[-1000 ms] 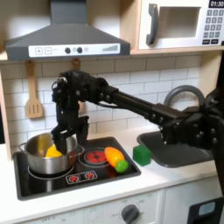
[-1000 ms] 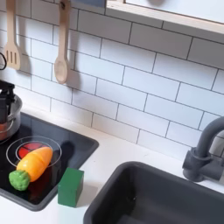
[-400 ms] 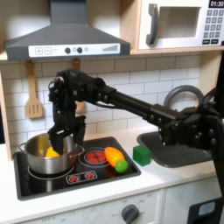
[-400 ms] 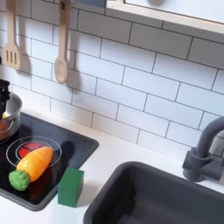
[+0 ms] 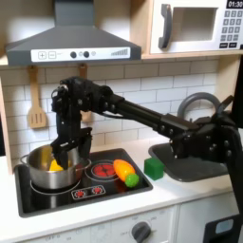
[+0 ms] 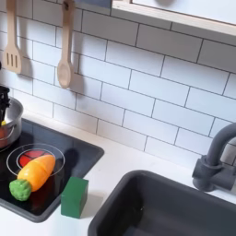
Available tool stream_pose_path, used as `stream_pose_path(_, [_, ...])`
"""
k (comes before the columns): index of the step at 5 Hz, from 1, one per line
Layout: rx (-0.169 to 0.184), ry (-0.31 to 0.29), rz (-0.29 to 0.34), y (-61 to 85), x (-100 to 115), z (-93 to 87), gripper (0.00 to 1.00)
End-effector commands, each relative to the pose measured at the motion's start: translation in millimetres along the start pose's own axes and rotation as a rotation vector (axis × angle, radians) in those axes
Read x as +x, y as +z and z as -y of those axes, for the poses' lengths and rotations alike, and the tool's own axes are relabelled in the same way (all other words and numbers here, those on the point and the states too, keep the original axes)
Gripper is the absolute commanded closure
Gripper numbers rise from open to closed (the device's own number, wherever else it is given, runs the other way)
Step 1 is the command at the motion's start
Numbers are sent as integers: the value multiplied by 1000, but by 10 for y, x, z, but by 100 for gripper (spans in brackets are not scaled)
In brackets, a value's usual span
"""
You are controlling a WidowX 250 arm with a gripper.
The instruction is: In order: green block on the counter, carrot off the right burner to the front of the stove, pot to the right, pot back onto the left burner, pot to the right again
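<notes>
Nearest, one green block (image 6: 75, 196) resting on the counter (image 6: 120, 171) beside the stove (image 5: 133, 185) edge: first step judged done. Behind, one carrot (image 5: 125, 172) lying on the right burner, unmoved. Farthest, one pot (image 5: 43, 167) on the left burner, gripper (image 5: 64, 152) at its rim, closure impossible to tell. Slides remaining.

Counter (image 5: 180, 195) with stove (image 5: 57, 197), green block (image 5: 154, 168)
</notes>
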State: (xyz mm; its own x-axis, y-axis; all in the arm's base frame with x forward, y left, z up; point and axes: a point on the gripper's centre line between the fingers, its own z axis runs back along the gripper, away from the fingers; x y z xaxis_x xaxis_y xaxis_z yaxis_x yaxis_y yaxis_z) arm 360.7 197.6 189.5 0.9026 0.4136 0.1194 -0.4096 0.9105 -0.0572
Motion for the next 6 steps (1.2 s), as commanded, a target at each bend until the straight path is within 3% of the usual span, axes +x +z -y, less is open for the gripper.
stream_pose_path(1, [-2,13,1,-8,62,-44,0])
stream_pose_path(6, [2,40,1,22,172,-85,0])
